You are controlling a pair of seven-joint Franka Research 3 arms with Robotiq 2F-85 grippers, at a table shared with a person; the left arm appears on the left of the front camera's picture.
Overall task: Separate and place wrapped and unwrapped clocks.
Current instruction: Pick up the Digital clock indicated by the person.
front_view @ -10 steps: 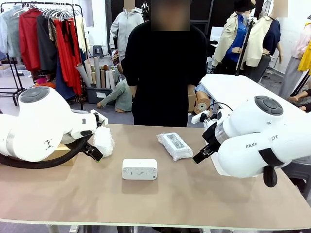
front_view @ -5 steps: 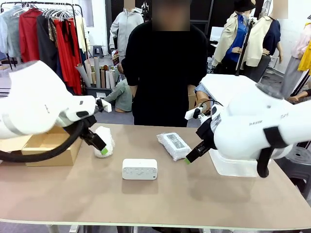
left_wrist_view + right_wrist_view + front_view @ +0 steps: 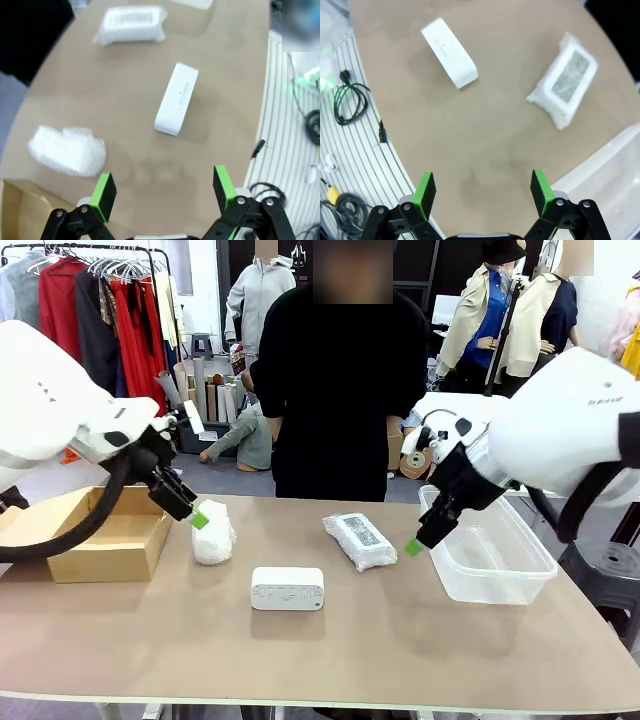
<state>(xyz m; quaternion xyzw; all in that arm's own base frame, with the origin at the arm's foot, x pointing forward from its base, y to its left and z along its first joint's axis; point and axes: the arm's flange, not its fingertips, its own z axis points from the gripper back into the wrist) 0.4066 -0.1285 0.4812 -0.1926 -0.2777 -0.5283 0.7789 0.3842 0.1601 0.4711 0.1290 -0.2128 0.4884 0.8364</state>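
Left gripper (image 3: pixel 165 187): jaws spread wide, nothing between the green pads, touching nothing, hanging above the table (image 3: pixel 350 650). Right gripper (image 3: pixel 482 187): jaws equally wide apart, empty, also off the surface. Bubble-wrap bundle (image 3: pixel 67 150) lies on the table just ahead of the left gripper, on the side of the finger at picture left in the left wrist view. Its long axis runs crosswise to the gripper's line of sight, and in the front view the green fingertip sits close above its top. Bare white digital clock (image 3: pixel 287 588) lies farther ahead of the left gripper, in line with the gap between the fingers, long axis running almost straight away from it. For the right gripper the clock is well ahead and off toward picture left, long axis on a diagonal. In the front view the clock lies lengthwise across the table, face toward the robot's side, between the two grippers. Clear-plastic labelled bundle (image 3: pixel 563 80) lies ahead of the right gripper beyond the finger at picture right, label up, long axis diagonal. It is near the fingertip in the front view but apart from it. Cardboard box (image 3: pixel 100 535) sits below and behind the left gripper. Clear plastic bin (image 3: pixel 490 560) sits just beside the right gripper. Person (image 3: pixel 335 390) stands at the far side.
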